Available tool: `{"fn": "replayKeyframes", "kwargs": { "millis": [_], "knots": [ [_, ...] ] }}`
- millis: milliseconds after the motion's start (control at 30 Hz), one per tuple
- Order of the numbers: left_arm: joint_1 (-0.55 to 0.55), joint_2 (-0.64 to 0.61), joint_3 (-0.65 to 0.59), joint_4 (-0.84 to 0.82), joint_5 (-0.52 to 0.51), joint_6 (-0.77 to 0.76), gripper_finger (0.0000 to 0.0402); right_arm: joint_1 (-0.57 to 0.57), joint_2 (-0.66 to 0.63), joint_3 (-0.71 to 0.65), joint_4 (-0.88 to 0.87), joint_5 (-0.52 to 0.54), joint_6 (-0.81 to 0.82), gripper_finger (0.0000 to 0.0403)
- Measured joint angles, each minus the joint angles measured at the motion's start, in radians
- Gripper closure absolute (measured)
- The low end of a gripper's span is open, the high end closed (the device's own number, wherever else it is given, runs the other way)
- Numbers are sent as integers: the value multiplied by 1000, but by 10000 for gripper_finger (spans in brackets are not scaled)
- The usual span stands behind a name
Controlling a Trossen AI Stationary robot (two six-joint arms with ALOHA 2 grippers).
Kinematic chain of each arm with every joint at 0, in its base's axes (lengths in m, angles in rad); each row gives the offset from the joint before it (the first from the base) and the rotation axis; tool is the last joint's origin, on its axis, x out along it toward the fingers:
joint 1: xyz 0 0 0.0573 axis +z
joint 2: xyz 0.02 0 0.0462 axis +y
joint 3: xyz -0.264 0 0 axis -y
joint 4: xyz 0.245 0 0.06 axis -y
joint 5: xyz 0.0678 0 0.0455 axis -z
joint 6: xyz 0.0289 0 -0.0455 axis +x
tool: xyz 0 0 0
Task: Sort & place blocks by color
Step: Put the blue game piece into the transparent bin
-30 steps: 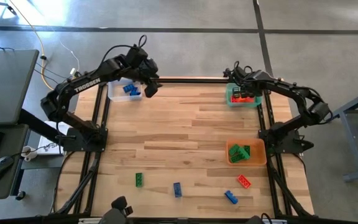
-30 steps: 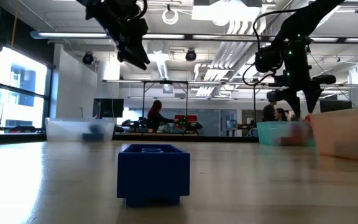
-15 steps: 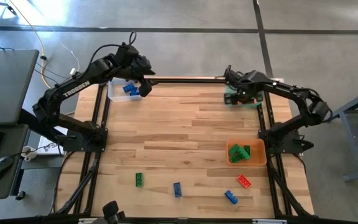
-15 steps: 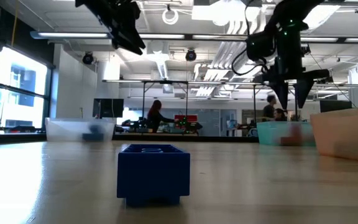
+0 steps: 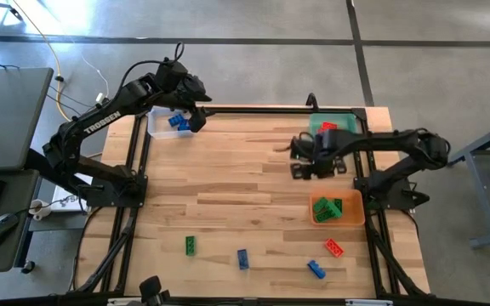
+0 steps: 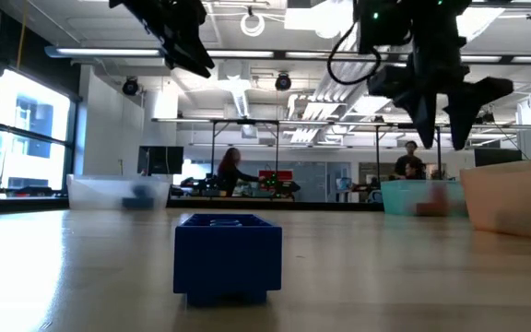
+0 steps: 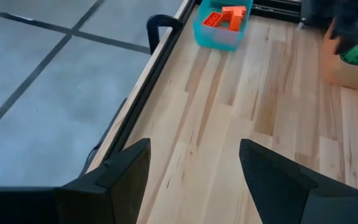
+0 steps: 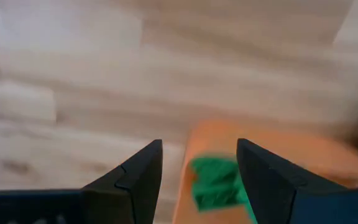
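Four blocks lie flat on the near part of the table: a green one [image 5: 191, 246], a blue one [image 5: 242, 259], a second blue one [image 5: 316, 269] and a red one [image 5: 334, 247]. In the low view a blue block [image 6: 228, 258] fills the foreground. My left gripper [image 5: 196, 116] [image 7: 194, 168] hangs open and empty beside the clear bin [image 5: 162, 127] at the far left. My right gripper [image 5: 300, 160] [image 8: 197, 162] points down, open and empty, above bare wood between the teal bin [image 5: 334, 136] and the orange bin [image 5: 347, 219].
The clear bin holds blue blocks [image 5: 177, 121], the teal bin red ones [image 7: 224, 17], the orange bin green ones [image 5: 327, 206]. Black frame rails run along the table's left, right and far edges. The table's middle is bare wood.
My right gripper has swung from above the teal bin toward the table's middle and near side, turning as it went, and now hangs over bare wood. My left gripper has risen a little by the clear bin. None of the four blocks lying on the table has moved.
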Motion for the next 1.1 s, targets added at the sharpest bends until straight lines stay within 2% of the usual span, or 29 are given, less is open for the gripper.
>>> {"fn": "replayKeyframes", "kwargs": {
  "millis": [233, 567, 900, 1100],
  "knots": [
    [0, 0, 0, 2, 0, 8, 167, 212, 0, 0, 60, -22, 167, 210],
    [0, 0, 0, 2, 1, -27, 167, 441, 0, 0, 186, -69, 347, 210],
    [-7, 0, 0, 2, 0, -184, 167, 661, 0, 0, 288, -63, 554, 210],
    [-31, 0, 0, -14, 1, -211, 167, 778, 0, 0, 325, -8, 648, 210]
  ]
}}
